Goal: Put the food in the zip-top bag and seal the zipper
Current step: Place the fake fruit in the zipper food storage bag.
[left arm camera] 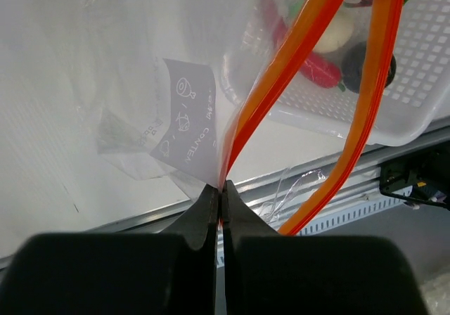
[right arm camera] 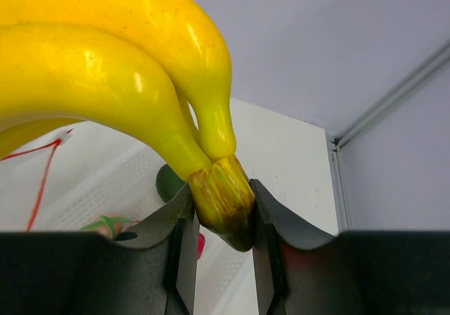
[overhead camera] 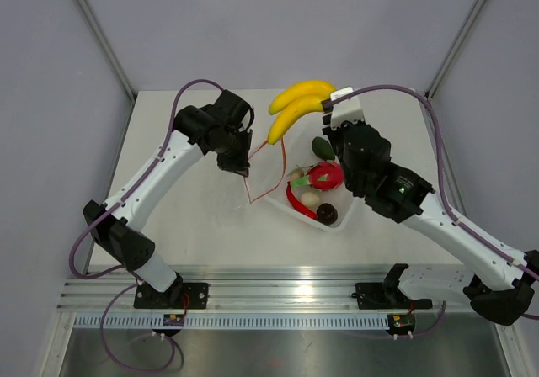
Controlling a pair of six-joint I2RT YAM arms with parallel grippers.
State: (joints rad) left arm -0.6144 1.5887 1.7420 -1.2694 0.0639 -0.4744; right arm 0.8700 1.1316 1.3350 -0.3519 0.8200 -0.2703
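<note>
Clamped on just the stem, the right gripper holds the banana over the far edge of the tray, so it could swivel or slip, and its tip might snag the zipper beside the tray, yanking the zip-top bag from the tight pinch of the left gripper.

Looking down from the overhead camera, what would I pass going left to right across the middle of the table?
Left hand, pinching the bag's orange zipper → red chilli → pink dragon fruit → right arm's dark wrist.
</note>
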